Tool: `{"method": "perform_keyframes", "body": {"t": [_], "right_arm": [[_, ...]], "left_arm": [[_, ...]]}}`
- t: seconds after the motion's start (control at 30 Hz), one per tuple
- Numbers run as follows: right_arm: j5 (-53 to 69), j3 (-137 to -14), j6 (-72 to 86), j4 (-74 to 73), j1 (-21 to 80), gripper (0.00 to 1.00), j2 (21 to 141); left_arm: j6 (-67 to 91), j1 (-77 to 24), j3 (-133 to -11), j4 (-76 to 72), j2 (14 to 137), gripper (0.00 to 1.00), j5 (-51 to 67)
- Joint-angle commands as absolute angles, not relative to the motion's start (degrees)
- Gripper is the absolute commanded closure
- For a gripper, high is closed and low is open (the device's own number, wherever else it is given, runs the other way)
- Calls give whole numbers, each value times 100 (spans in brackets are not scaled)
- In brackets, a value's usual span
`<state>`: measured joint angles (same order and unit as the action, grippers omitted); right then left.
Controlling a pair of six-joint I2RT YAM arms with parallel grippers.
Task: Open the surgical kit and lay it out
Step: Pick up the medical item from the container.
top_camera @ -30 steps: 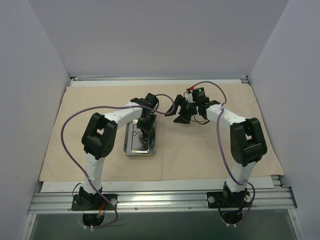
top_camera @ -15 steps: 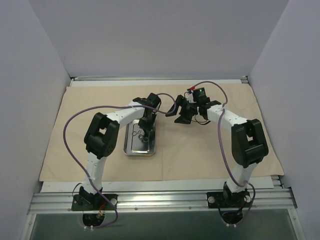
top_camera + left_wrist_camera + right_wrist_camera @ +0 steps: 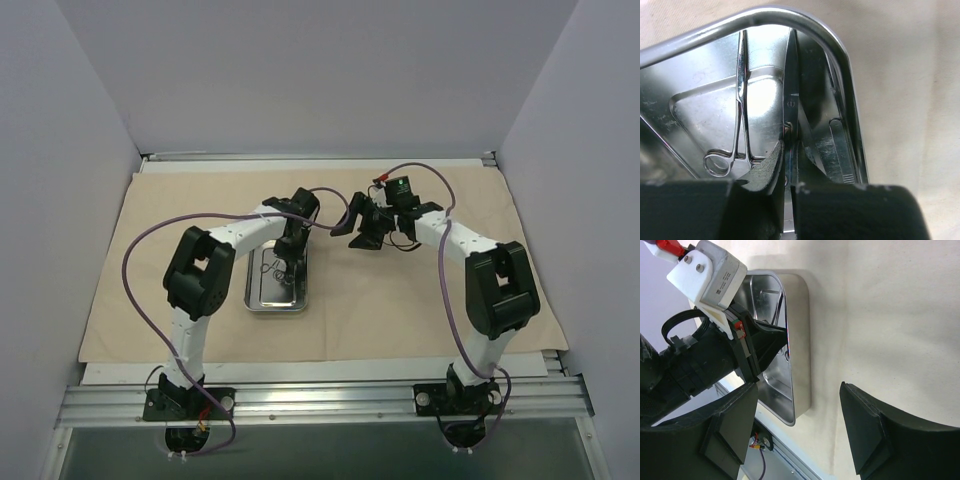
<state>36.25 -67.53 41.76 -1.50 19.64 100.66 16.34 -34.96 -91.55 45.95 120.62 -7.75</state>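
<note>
The beige cloth wrap [image 3: 420, 290] lies spread flat over the table. The shiny steel tray [image 3: 254, 300] sits on it left of centre. My left gripper [image 3: 288, 256] reaches down into the tray and is shut on a pair of scissors [image 3: 791, 75], whose blades point at the tray's far rounded corner [image 3: 805, 20]. Ring-handled forceps [image 3: 739, 100] lie in the tray beside the scissors. My right gripper [image 3: 362, 228] is open and empty, held above the cloth just right of the tray [image 3: 801, 340], its fingers [image 3: 875, 430] wide apart.
White walls close in the left, right and back. The table's metal rail [image 3: 320, 400] runs along the near edge past the cloth. The left arm's purple cable [image 3: 140, 250] loops out over the cloth's left part.
The left arm has shifted a little over the tray, and the tray has slid slightly to the left. The right gripper has hardly moved.
</note>
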Motion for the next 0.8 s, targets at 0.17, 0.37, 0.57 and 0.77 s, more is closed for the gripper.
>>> {"method": "perform_keyframes", "body": {"t": [0.17,0.37,0.57,0.77], "right_arm": [[3735,-7084,4271,185,2232,33,10195],[3779,-7303,4342,229,2311,33,10371],[3902,-7506,4526,369,2390,35,10555],[3876,-7681,4816,712,2593,41,10740]], "left_arm": [[1485,-3270,-9307,5317,11453,98,-738],[1564,-3243,-9536,5537,11013,98,-449],[1635,-3217,-9615,5555,10618,98,-9],[1802,-3208,-9694,5546,10468,98,544]]}}
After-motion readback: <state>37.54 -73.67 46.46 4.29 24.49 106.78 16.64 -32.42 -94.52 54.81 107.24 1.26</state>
